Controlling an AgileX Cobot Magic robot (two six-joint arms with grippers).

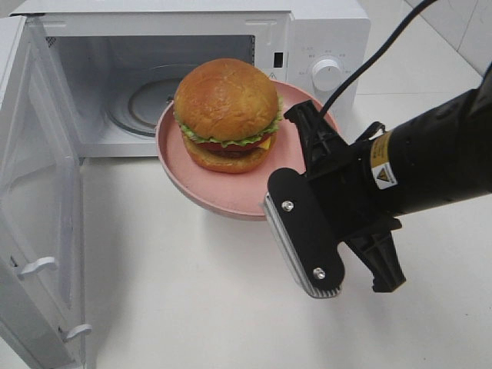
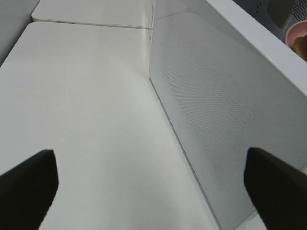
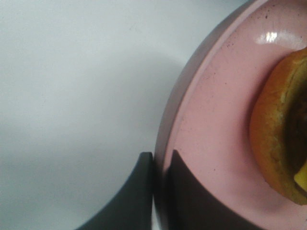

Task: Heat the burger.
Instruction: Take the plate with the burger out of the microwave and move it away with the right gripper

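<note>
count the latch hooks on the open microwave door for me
2. Both sit on the open microwave door at the left of the high view: hook one partway down, hook two lower, near its bottom corner. Others may be hidden.

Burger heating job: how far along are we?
Done: the microwave door is swung open and the burger sits on the pink plate.
In hand: the right gripper has its jaws clamped on the plate's rim, one inside and one outside, holding it in front of the opening. The left gripper is open, beside the door.
Left: plate onto the turntable, release, shut the door, start it.
</note>
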